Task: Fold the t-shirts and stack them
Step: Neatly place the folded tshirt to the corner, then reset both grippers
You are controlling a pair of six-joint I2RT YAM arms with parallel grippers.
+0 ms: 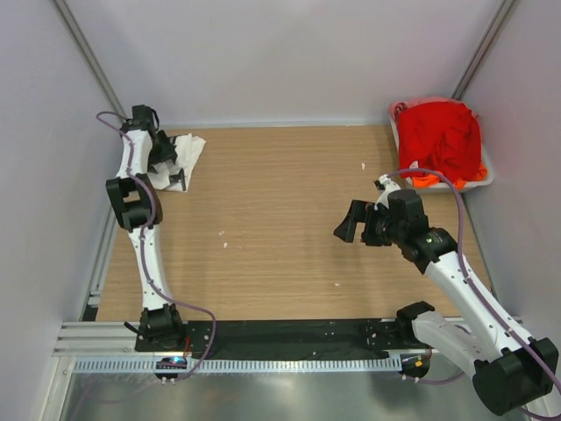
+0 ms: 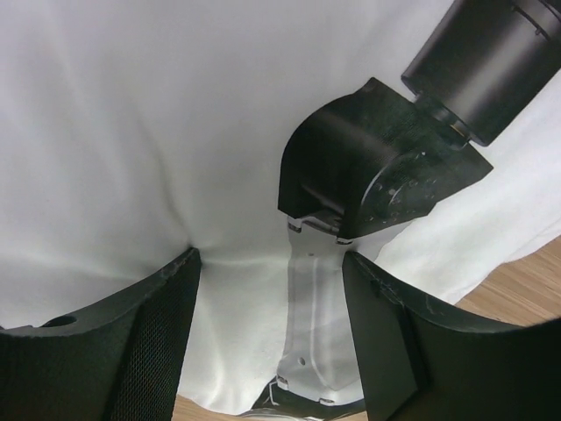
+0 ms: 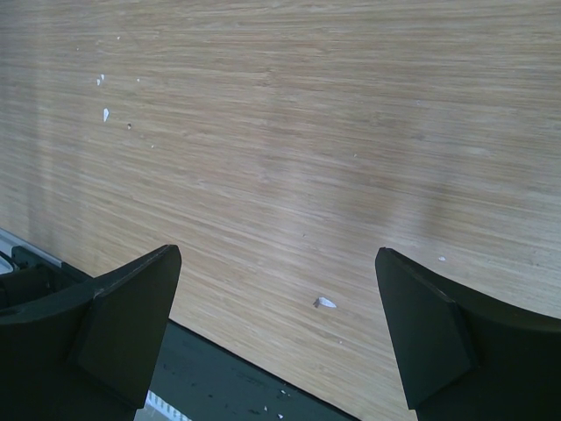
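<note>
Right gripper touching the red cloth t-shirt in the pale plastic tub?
Apart. Top view: bare wooden table lies between the open right gripper and the red cloth t-shirt.

We find no legible text, label, brand, number or sign in any view. The white t-shirt (image 1: 191, 147) and the red t-shirts (image 1: 443, 132) show no readable print.

The right tool (image 3: 276, 263) hangs over a pale wood-grain surface (image 3: 307, 132), tilted down toward it. Its two dark fingers (image 3: 131, 316) stand wide apart at the lower corners, with nothing between them. A small white fleck (image 3: 325, 303) lies on the wood in the gap. More white specks (image 3: 105, 114) dot the upper left. A black strip (image 3: 219, 377) borders the wood's lower edge.
</note>
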